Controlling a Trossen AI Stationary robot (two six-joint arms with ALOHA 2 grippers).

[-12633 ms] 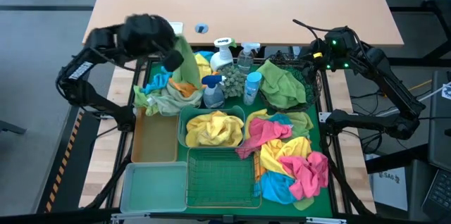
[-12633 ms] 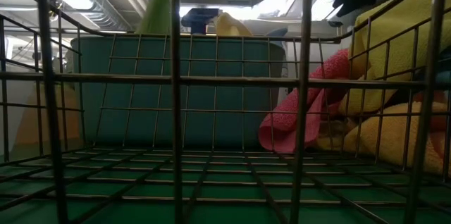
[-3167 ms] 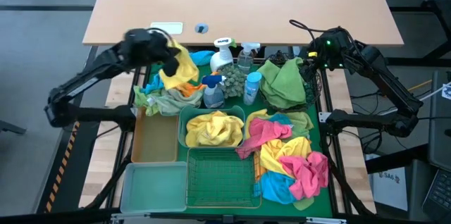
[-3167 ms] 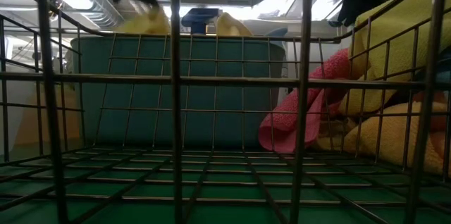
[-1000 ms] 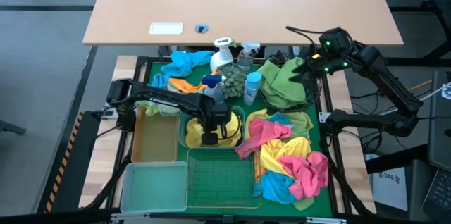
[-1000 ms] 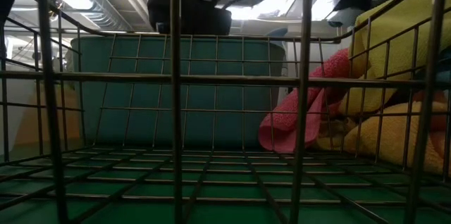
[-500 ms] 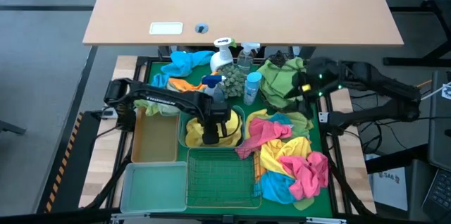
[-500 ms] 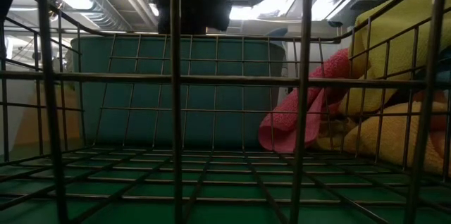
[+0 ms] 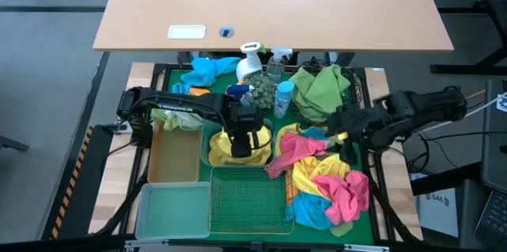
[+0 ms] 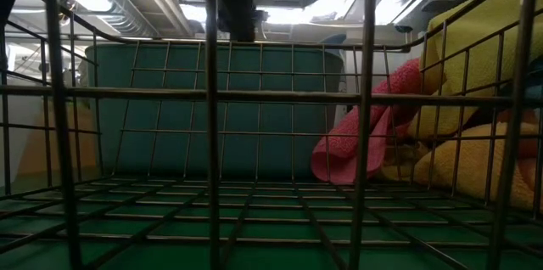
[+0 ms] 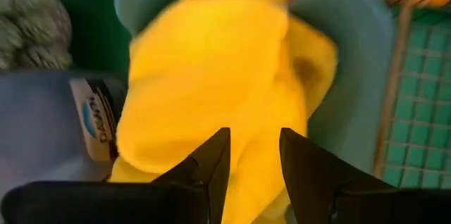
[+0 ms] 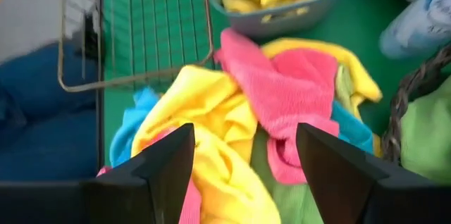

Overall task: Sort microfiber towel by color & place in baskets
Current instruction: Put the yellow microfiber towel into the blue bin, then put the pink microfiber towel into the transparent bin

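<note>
Left claw [image 9: 245, 135], fingers slightly parted, hangs above crumpled yellow towels [image 11: 211, 90] inside the teal tub [image 9: 204, 135]; right claw [image 9: 337, 127], spread, empty, hovers over the mixed towel pile [image 9: 325, 177].

A pale wooden tabletop [image 9: 273, 6] lay beyond the green work mat [image 9: 261, 165]. Grey floor [image 9: 47, 46] spread left of that tabletop. Above it, in the low view, bright ceiling lights [image 10: 386, 2] shone among pipes [image 10: 119, 2].
</note>
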